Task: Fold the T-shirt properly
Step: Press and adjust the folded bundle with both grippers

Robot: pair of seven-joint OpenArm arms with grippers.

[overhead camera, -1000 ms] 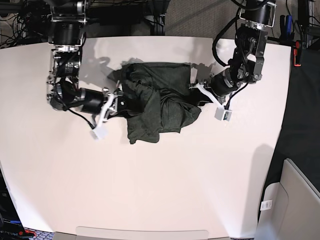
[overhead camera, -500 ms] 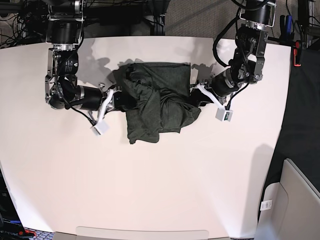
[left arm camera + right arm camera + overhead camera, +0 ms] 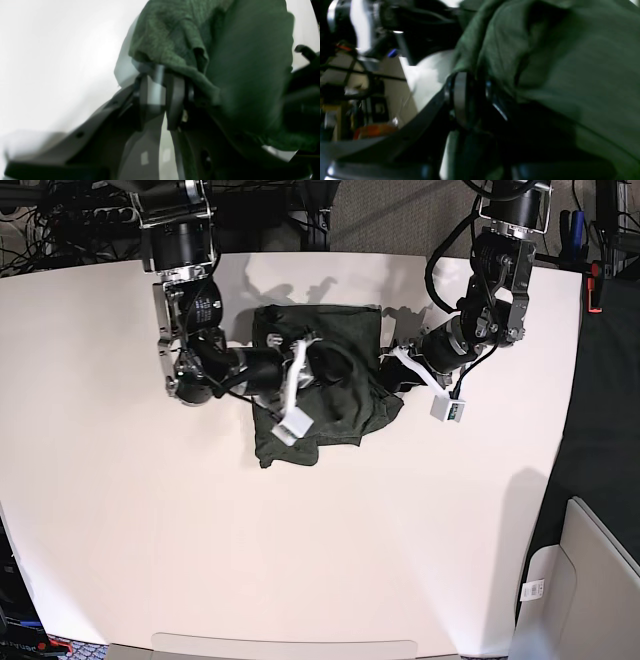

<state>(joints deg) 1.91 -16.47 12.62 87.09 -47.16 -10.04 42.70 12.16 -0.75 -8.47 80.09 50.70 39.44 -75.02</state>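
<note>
The dark olive-green T-shirt (image 3: 335, 395) lies bunched on the white table (image 3: 150, 530), its left part pulled over its middle. My right gripper (image 3: 318, 360) is above the shirt's middle, reaching in from the left. In the right wrist view, that gripper (image 3: 475, 82) is shut on a fold of the T-shirt (image 3: 570, 62). My left gripper (image 3: 392, 375) sits at the shirt's right edge. The left wrist view shows it (image 3: 162, 75) part open beside a bunched edge of the T-shirt (image 3: 175, 37), low over the table.
The table's far edge runs just behind both arms, with cables and dark floor beyond. A red-handled tool (image 3: 595, 285) lies at the table's right edge. A grey chair (image 3: 585, 580) stands at the lower right.
My right arm has swung to the right across the table and closed on the shirt's left part. It carried that part over the middle. The left arm has stayed put.
</note>
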